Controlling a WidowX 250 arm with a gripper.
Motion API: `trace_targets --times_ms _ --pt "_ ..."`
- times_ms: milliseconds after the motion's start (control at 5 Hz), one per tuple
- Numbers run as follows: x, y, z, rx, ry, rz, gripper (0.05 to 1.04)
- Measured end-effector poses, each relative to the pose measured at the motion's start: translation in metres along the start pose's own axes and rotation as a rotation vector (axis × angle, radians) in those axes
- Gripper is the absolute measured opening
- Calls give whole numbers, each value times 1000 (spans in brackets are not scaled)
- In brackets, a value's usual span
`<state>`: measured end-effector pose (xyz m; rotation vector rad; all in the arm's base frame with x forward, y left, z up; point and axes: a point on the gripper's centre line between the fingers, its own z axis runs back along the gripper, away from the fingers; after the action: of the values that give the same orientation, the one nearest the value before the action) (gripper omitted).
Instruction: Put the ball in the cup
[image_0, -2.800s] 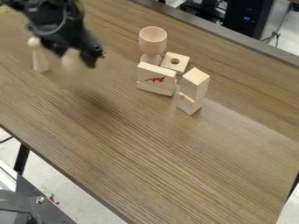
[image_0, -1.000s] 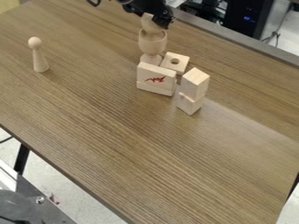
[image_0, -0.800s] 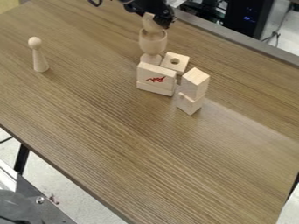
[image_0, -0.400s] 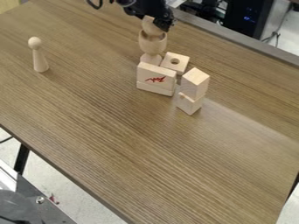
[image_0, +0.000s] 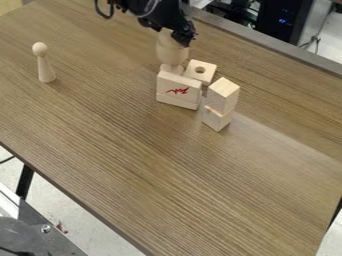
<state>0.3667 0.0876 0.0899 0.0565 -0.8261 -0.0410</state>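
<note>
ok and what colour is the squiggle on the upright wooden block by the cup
The squiggle is red, seen best in the camera view.

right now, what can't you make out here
All in the camera view:
- Cup's inside: behind the gripper
- Where ball meets cup: blurred, partly behind the gripper
- Bottom of cup's foot: behind the red-marked block
- Arm's base: cut off by top edge

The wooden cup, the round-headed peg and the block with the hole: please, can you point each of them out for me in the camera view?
Wooden cup (image_0: 172, 56): camera view, side of its bowl.
Round-headed peg (image_0: 45, 70): camera view, its body.
Block with the hole (image_0: 202, 77): camera view, top face beside the hole.
</note>
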Motion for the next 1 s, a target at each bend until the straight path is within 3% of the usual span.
trace_targets --times_ms 200,600,800,1000 --pt "3 0 10 8 -14 -23 1006" --pt "15 -5 54 21 -77 -16 1001" --pt "-11 8 85 75 63 41 1001" --pt "-56 29 114 194 262 101 1001"
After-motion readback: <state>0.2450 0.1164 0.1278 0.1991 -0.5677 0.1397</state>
